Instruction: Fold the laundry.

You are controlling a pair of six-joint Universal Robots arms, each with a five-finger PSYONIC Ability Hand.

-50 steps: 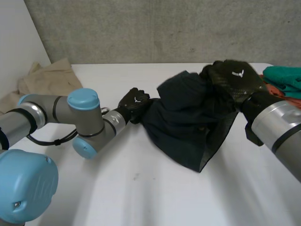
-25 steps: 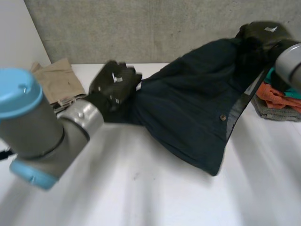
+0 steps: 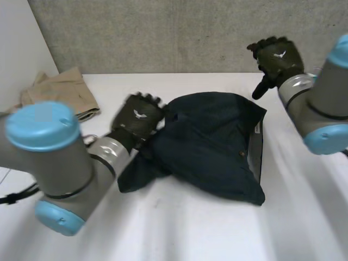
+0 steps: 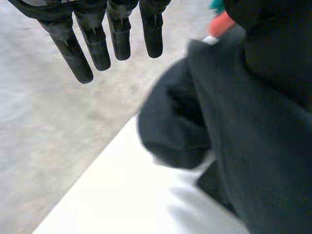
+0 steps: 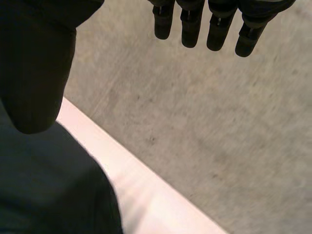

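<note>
A dark navy garment (image 3: 212,141) lies crumpled on the white table (image 3: 190,228), with a button and a pale inner band showing along its right edge. My left hand (image 3: 138,117) hovers at the garment's left end, open. In the left wrist view its fingers (image 4: 97,44) hang straight, apart from the cloth (image 4: 263,122) beside them. My right hand (image 3: 277,54) is raised above the table's back right, past the garment's far right corner, open and empty. Its fingers (image 5: 190,29) point straight at the grey wall, with the garment (image 5: 48,185) below.
A beige garment (image 3: 60,89) lies bunched at the table's back left corner. A grey wall (image 3: 163,32) runs behind the table. A bit of orange and teal cloth (image 4: 220,22) peeks out beyond the dark garment.
Both hands, which held the garment stretched up between them, have let go. The garment has dropped onto the table. The right hand stays high at the back right.
</note>
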